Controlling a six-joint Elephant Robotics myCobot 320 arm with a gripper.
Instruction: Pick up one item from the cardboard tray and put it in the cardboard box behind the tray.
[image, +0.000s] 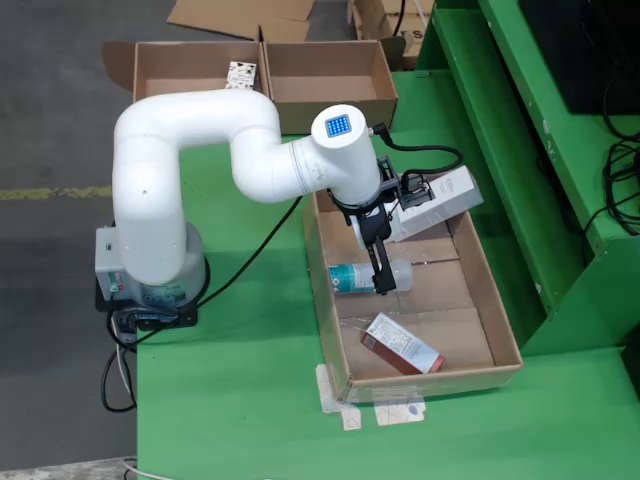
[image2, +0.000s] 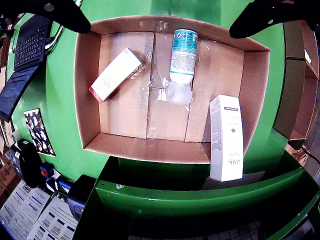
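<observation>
1. Black two-fingered gripper (image: 383, 272): fingers spread, holding nothing, above the tray.
2. Shallow brown cardboard tray (image: 497, 330) on the green table (image: 240, 400).
3. Clear plastic bottle with teal label (image2: 182, 55): lying mid-tray.
4. Red-ended white carton (image2: 115, 74) and tall white carton (image2: 226, 137): either side of the bottle.

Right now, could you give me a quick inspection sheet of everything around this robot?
Surface: green table, paper scraps taped at the tray's near corner.
Job's things: cardboard tray holds a bottle, a red-ended carton and a tall white box leaning over its rim; two cardboard boxes behind.
Clutter: a patterned card in one box.
Grippers: gripper above the bottle, jaws spread, empty.
Cables: black cable across the table.
Surroundings: concrete floor, green racks, a laptop.
</observation>
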